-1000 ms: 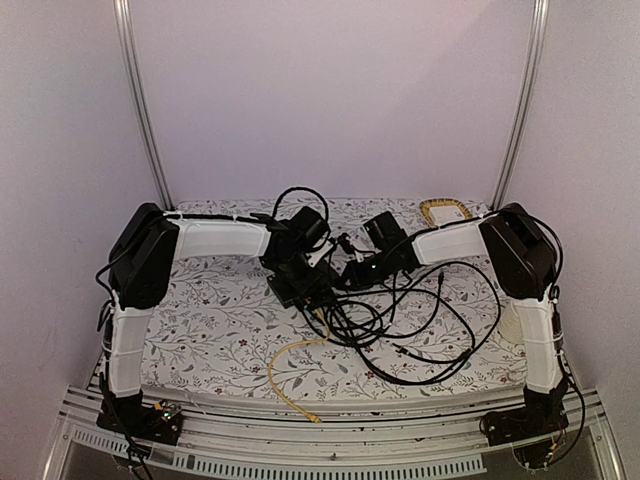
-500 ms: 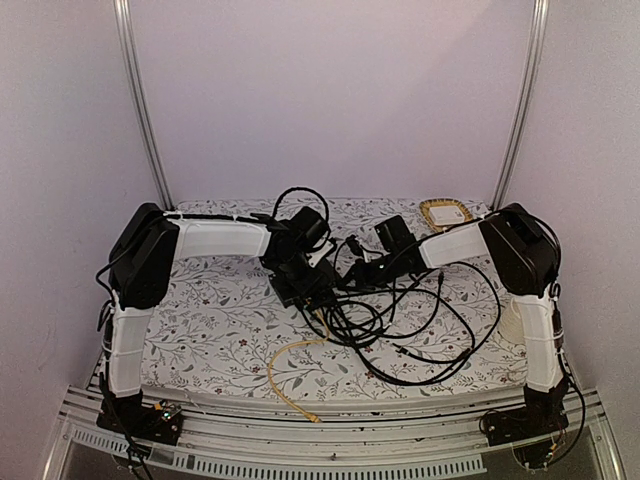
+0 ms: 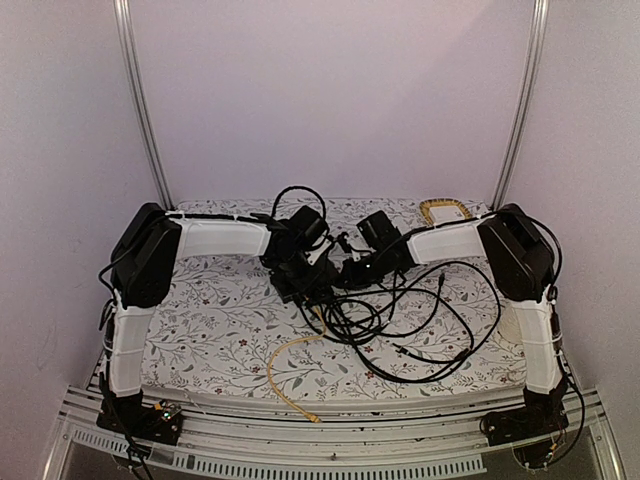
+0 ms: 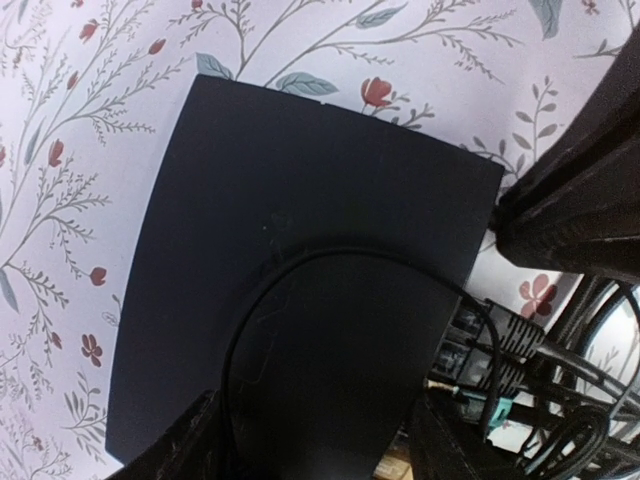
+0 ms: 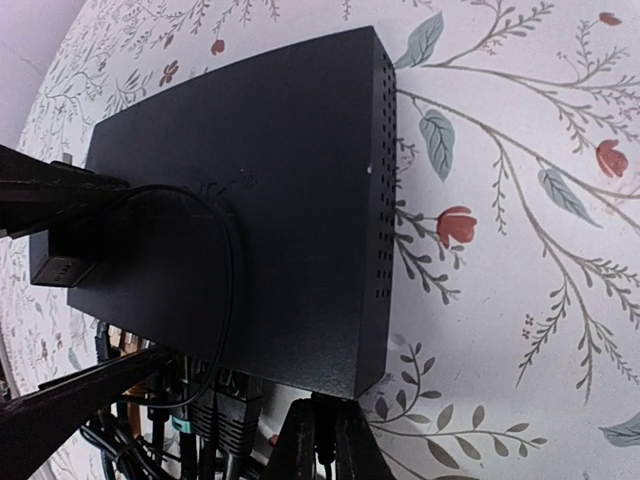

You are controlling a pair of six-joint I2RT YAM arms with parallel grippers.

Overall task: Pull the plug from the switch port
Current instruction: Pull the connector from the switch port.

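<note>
The switch is a flat black box lying on the flowered cloth, also in the right wrist view and the top view. Plugs sit in the row of ports along its near edge. My left gripper is open over the switch, one finger resting on its top and the other at the port edge. My right gripper is at the switch's port-edge corner. Its fingers are closed on a thin black plug or cable end there. A thin black cable loops over the switch's top.
A tangle of black cables spreads right and in front of the switch. A yellow cable runs to the table's front edge. A yellow coil with a small white box lies at the back right.
My right gripper drew back to the right half a second ago and is now back left against the switch's port edge. The left arm has not moved.
</note>
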